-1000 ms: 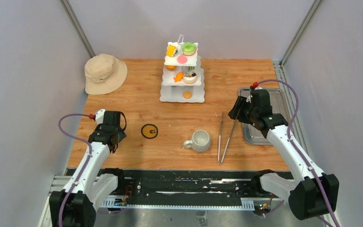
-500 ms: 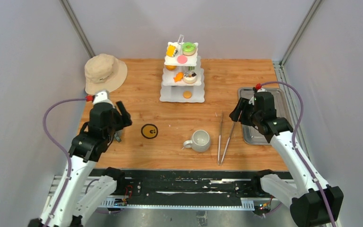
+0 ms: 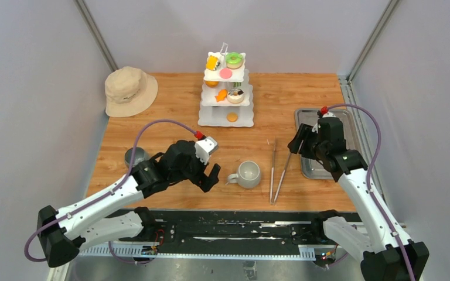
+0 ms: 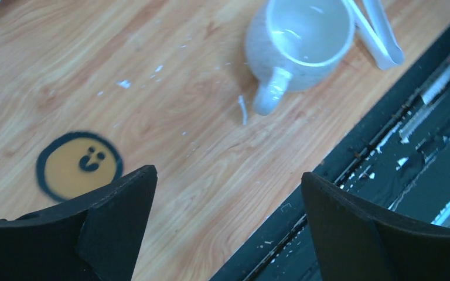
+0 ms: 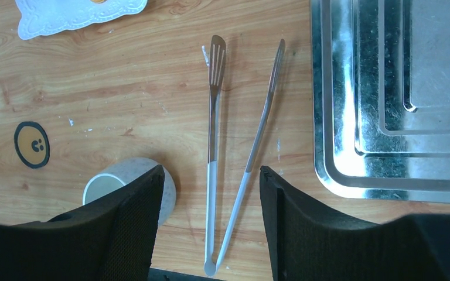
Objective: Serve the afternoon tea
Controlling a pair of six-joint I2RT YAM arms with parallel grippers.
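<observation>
**Stand stocked, mugs waiting, both my grippers empty**

Seen from above, the white three-tier stand [image 3: 225,120] sits at the upper centre of the wooden table. It carries small toy pastries [image 3: 227,65]: yellow, green and pink ones on top, orange ones below, and a single orange piece on the lowest tier. I judge the loading of the pastries to be largely done.

One grey mug [image 3: 248,174] stands upright in the lower centre, well apart from the stand, with its handle pointing left. A second mug [image 3: 135,156] stands at the left, just beyond my left arm. Neither appears to have been served yet.

My left gripper [image 3: 208,175] hovers just left of the centre mug, jaws spread wide and gripping nothing. My right gripper [image 3: 297,140] hangs over the tongs [image 3: 278,170], which lie flat on the table beside the steel tray [image 3: 307,167]. Its jaws are also apart and empty.
</observation>
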